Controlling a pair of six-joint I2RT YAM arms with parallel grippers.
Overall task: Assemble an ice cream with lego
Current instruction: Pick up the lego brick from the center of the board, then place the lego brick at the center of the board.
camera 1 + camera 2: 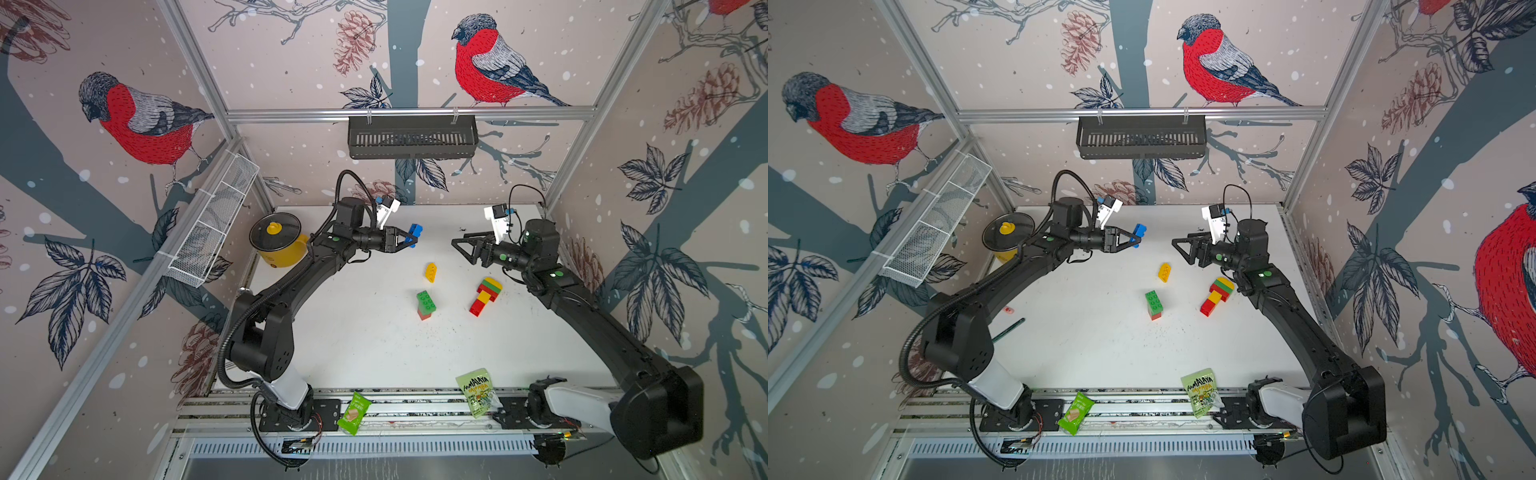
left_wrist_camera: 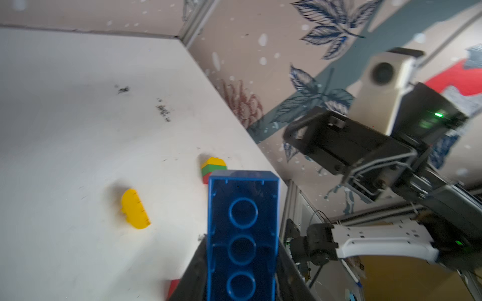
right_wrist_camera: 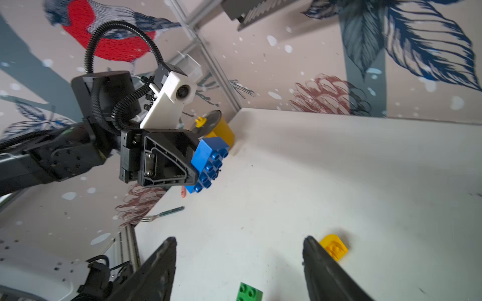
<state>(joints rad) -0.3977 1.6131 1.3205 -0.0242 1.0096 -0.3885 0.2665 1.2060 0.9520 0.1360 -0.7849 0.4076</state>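
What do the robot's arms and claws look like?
The left arm and right arm are mostly black, each with a white segment near its base and green dots on the joints. A ribbed black hose loops along the left arm. The left gripper and right gripper have black triangular, open-framed fingers, each carrying a white camera box.

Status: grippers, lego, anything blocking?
Left gripper shut on blue studded plastic brick, held off the white table. Right gripper open, empty. Red-yellow-green brick stack lies on its side; green-on-red pair and yellow half-round brick loose nearby. Nothing between the grippers.
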